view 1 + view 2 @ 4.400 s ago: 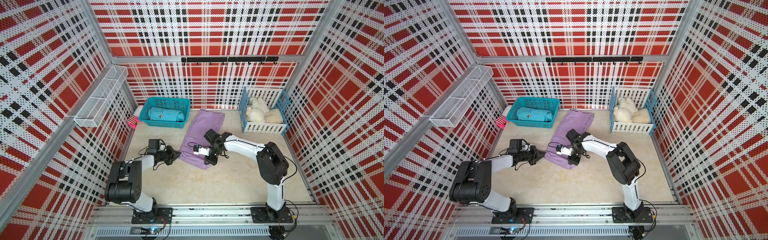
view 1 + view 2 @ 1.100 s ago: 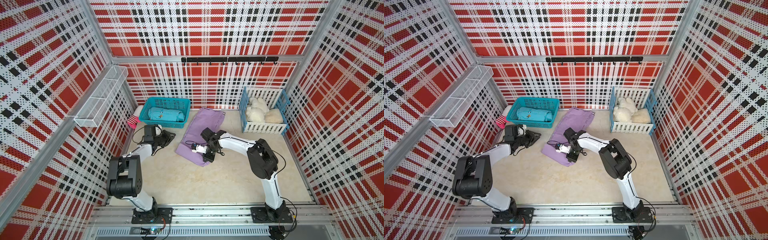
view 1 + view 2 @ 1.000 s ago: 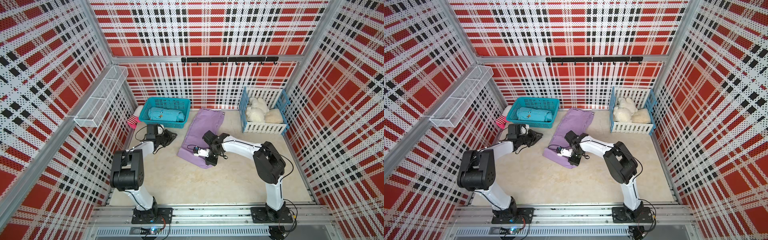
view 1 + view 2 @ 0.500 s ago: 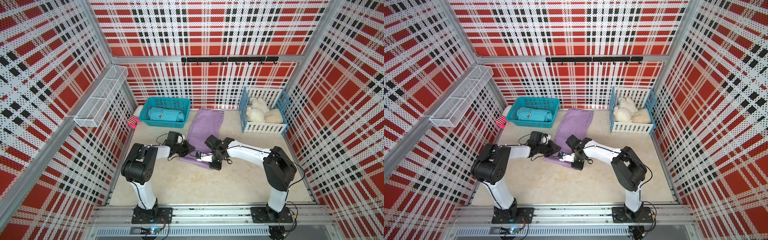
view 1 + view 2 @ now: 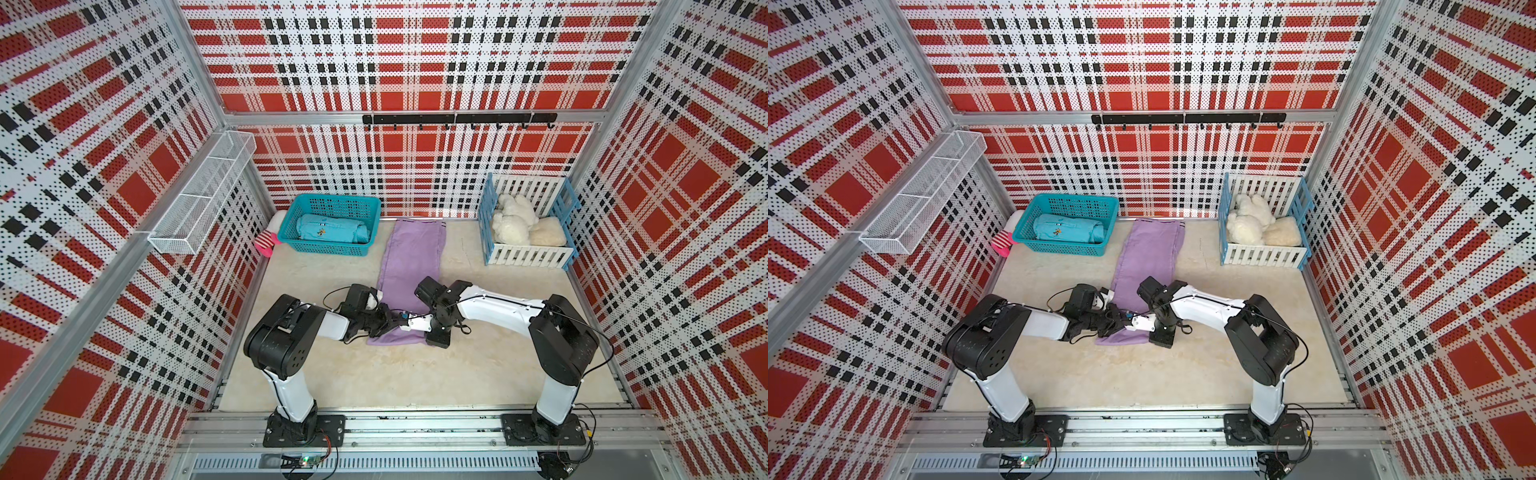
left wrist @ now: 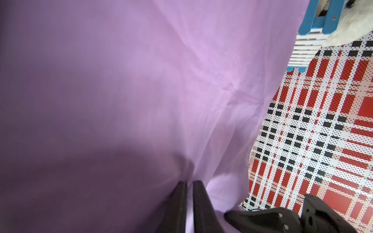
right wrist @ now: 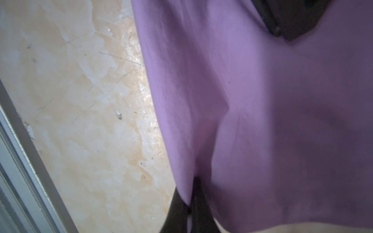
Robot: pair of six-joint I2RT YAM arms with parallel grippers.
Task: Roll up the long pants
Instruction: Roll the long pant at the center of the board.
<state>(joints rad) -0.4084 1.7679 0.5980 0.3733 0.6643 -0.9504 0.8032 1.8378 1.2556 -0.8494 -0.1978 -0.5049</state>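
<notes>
The long pants [image 5: 411, 257] lie flat in a strip down the middle of the worktop [image 5: 395, 374]. They run from the back edge toward the centre, between the teal basket [image 5: 336, 198] and the blue-white crate [image 5: 528, 255]. A dark band at the back end is probably the waistband, but it is too small to be sure.

Both arms meet at the near end of the strip. In the left wrist view the left gripper [image 6: 189, 182] has its fingers almost together with a thin fold of lilac cloth pinched between them. In a top view it sits at the near-left part of that end [image 5: 392, 323]. The right gripper [image 7: 191, 181] is clamped tight on a pleat of the same cloth, at the near-right corner [image 5: 436, 338].

Judged step: taking hold of the near end to start the roll. No rolled bundle shows yet, so the task looks to be early.

The next move calls for the left gripper to open and let go of its fold while the right one keeps its hold. The near edge should keep level so the roll stays straight. The thin fabric could slip out or bunch to one side.
</notes>
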